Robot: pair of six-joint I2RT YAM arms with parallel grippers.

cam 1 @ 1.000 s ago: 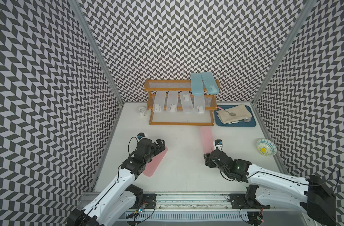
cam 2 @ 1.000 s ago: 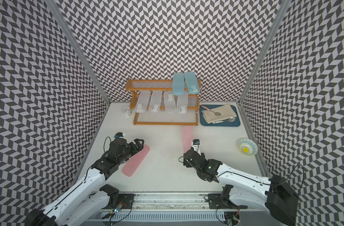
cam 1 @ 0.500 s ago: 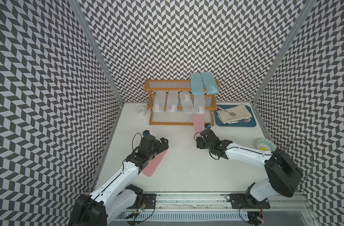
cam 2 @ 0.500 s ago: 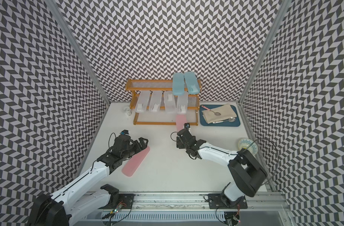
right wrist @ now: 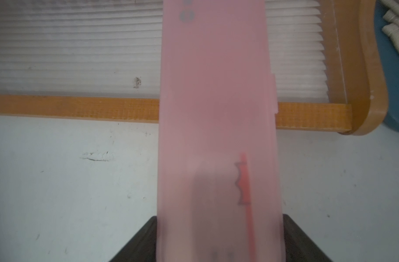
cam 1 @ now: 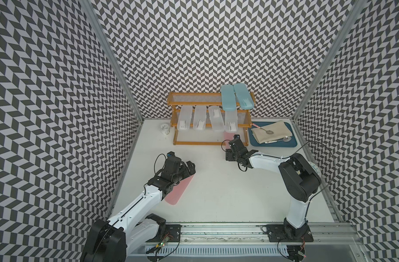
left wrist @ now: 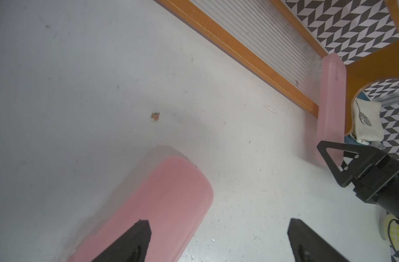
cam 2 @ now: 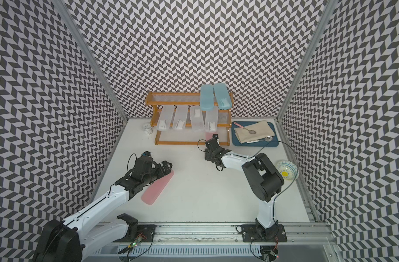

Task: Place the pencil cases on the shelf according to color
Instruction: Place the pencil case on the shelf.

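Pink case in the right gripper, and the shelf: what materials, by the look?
The pink case: likely frosted translucent plastic, matte; a red line and dark shapes show through it. The shelf: frame looks like orange-brown wood, slight sheen, faint grain on the front rail; tiers see-through and ribbed, plastic or fine mesh, cannot tell.

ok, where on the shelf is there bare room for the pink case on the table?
Bottom tier: bare from its left end up to the pink pencil case that the right claw holds at the right end. Top tier: bare left of the two blue pencil cases. Middle tier is crowded: four clear pencil cases side by side.
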